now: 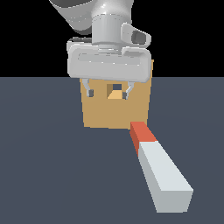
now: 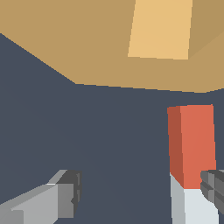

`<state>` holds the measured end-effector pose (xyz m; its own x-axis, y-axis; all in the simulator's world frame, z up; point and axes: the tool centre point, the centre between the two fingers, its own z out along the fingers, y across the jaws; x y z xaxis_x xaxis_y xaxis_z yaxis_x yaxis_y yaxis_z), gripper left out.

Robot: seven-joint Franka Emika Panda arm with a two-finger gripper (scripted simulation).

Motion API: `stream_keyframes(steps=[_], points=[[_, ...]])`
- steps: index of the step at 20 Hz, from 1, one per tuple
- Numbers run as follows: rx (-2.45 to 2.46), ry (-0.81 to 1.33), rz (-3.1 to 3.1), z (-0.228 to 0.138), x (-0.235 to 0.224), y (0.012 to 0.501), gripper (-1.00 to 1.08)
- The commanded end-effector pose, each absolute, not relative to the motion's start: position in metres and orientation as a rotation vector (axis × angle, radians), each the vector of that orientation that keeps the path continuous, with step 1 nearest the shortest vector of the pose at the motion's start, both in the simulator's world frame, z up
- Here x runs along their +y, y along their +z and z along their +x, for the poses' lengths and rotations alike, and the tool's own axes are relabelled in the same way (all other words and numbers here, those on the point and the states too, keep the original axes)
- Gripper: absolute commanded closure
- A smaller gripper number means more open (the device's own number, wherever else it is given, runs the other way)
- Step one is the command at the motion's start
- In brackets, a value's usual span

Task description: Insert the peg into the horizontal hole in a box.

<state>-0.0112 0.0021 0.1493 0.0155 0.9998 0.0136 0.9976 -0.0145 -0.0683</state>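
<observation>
The peg [image 1: 162, 173] lies flat on the dark floor, its red-orange end [image 1: 141, 133] close to the tan box [image 1: 100, 113] and its pale end nearer the exterior camera. The box has a small square hole [image 1: 115, 91] in its face. My gripper [image 1: 108, 93] hangs open and empty in front of the box, above the floor, to the exterior view's left of the peg. In the wrist view the peg [image 2: 194, 148] lies by one fingertip [image 2: 214, 188], the other fingertip [image 2: 65, 197] is far from it, and the box [image 2: 87, 39] with its hole [image 2: 159, 30] is beyond.
The dark grey floor [image 1: 43, 175] runs all around the box and peg. The arm's white hand body [image 1: 109, 63] covers the box's upper part in the exterior view.
</observation>
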Motion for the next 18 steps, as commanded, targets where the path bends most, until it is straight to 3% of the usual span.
stream_keyframes(steps=[1,18], points=[[-2.163,0.059,-2.196,-0.011,0.002,0.149,-0.92],[-2.204,0.032,-2.198,0.036,-0.057,0.109,-0.92]])
